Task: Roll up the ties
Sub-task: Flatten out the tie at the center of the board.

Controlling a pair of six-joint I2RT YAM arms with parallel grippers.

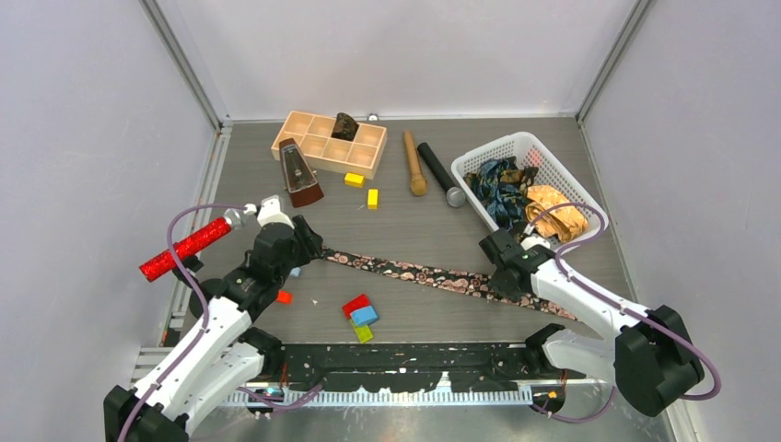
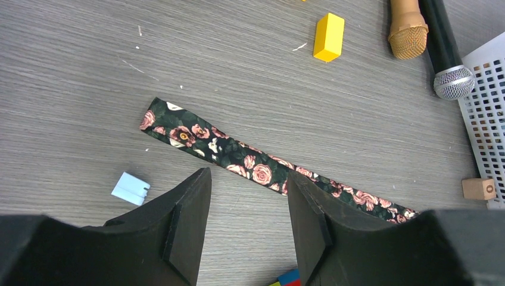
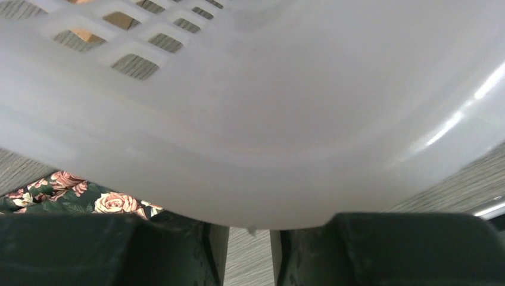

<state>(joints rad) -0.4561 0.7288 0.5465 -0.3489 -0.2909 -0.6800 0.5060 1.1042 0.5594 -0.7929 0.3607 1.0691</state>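
A black tie (image 1: 414,272) with pink roses lies flat and unrolled on the grey table (image 1: 414,221). It runs slantwise from its narrow end near the left arm down to the right, past the near corner of a white basket (image 1: 493,150). The left gripper (image 2: 247,177) hangs just over that narrow end with its jaws half open. The tie passes under the gap between them and nothing is grasped. A small pale blue block (image 2: 130,188) lies just beside its left finger. The right gripper (image 3: 249,238) sits low on the table, hard up against the basket's corner, which fills most of the right wrist view. Its jaws stand only a narrow way apart, with bare table showing in the gap. The tie disappears under the left finger (image 3: 119,250), and the right gripper is not closed on anything that can be seen. Inside the basket lie two more ties, bunched up: a blue-teal tie (image 1: 497,189) and a golden-orange tie (image 1: 555,214). At the far side stands a wooden tray (image 1: 304,129) with a dark brown bundle (image 1: 345,126) in one compartment, and a metronome (image 1: 299,175) just in front of the tray. Two yellow blocks (image 1: 355,180), a wooden microphone (image 1: 414,164) and a black microphone (image 1: 440,173) lie between the tray and the basket. A red glittery microphone (image 1: 189,247) rests at the left edge, and a cluster of coloured blocks (image 1: 359,313) sits near the middle, below the tie.
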